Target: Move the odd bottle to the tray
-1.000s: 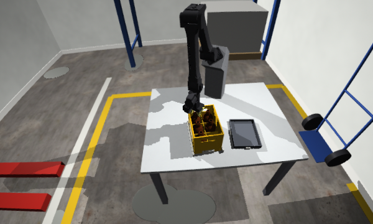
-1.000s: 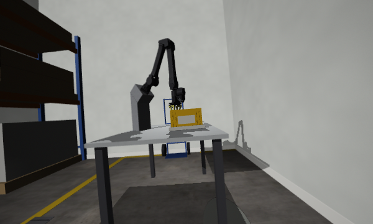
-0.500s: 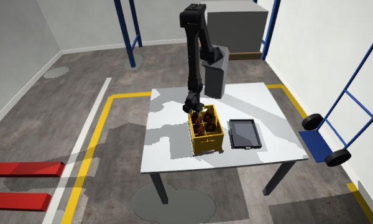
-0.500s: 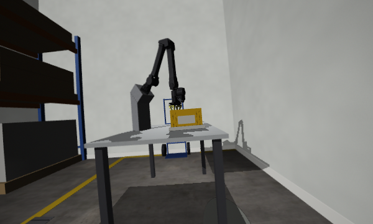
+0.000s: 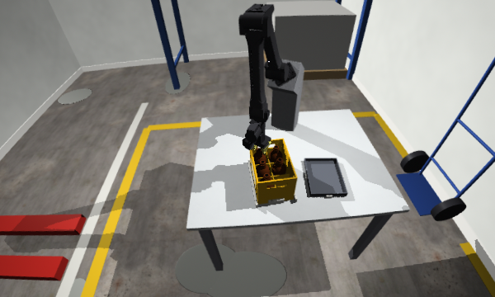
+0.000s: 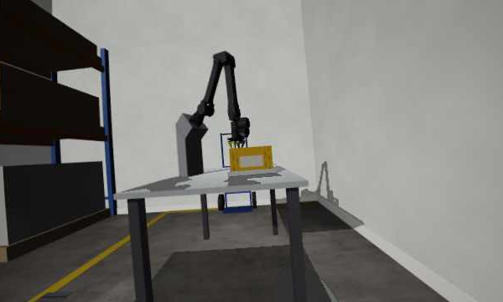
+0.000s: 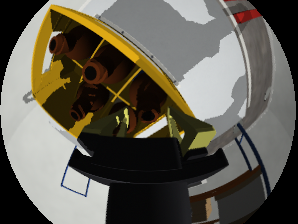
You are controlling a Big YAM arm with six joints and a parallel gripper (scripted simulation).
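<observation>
The yellow crate (image 5: 277,192) (image 6: 235,161) (image 7: 117,47) stands on the table and holds five brown bottles, their mouths showing in the wrist view. My gripper (image 5: 261,147) (image 6: 236,145) (image 7: 148,109) is open, pointing down at the crate's arm-side end. In the wrist view one bottle's mouth (image 7: 148,115) shows between the fingertips; whether they are level with its neck is unclear. Another bottle (image 7: 118,127) is partly hidden behind a finger. Three more bottles (image 7: 56,45) (image 7: 95,72) (image 7: 77,112) stand farther off. I cannot tell a differing neck. The black tray (image 5: 326,177) is empty.
The crate's walls and thin dividers surround the bottles. The tray has a low raised rim and lies beside the crate, to its right in the top view. The grey arm pedestal (image 5: 285,109) (image 6: 194,155) stands behind the crate. The white table (image 5: 220,219) (image 6: 210,190) carries everything.
</observation>
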